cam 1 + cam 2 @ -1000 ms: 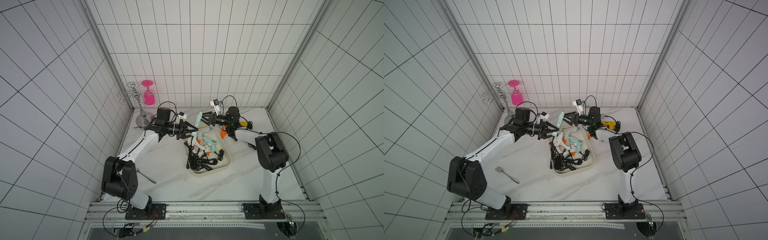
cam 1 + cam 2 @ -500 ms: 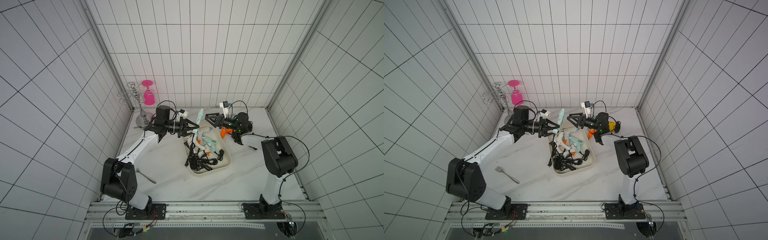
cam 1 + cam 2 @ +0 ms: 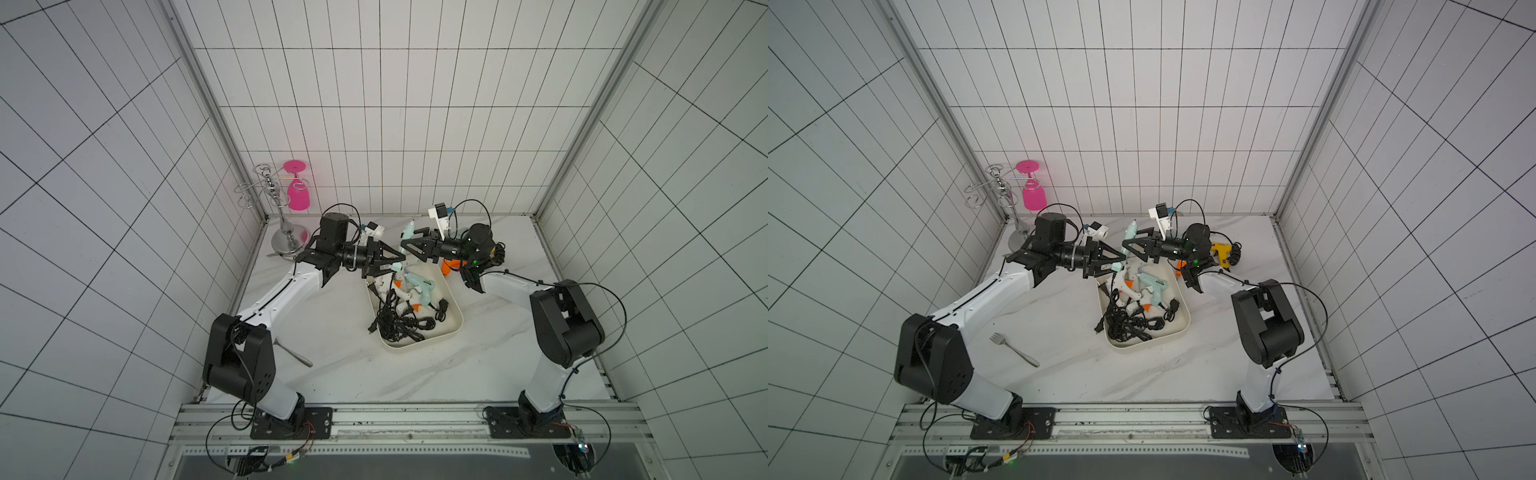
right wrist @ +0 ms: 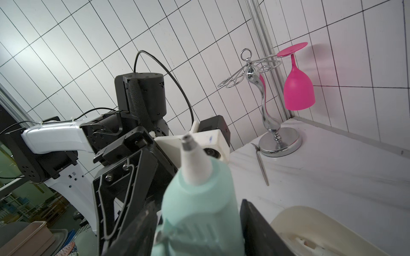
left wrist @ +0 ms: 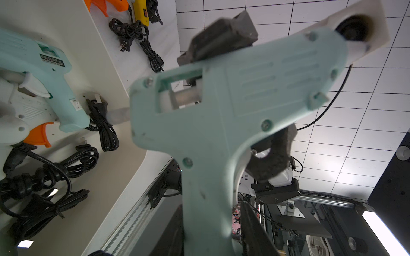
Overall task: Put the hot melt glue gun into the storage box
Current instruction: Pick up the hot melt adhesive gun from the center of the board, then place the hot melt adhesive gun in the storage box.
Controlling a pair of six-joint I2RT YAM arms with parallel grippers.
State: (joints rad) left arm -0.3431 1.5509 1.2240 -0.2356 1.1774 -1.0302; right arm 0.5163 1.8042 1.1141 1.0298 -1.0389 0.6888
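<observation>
Left wrist view: the mint-green plastic hot melt glue gun (image 5: 221, 106) fills the centre, handle clamped by the left gripper (image 3: 392, 266) — likely a handover. The right gripper (image 3: 409, 248) brackets its barrel; whether it grips, I cannot tell. The gun hangs at the upper end of the cream-white plastic storage box (image 3: 456, 309) — crowded with black cords (image 3: 395, 328).

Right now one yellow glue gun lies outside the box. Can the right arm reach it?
Probably not yet: the right end effector straddles the mint glue gun in the left end effector, and the yellow glue gun lies behind its wrist.
</observation>
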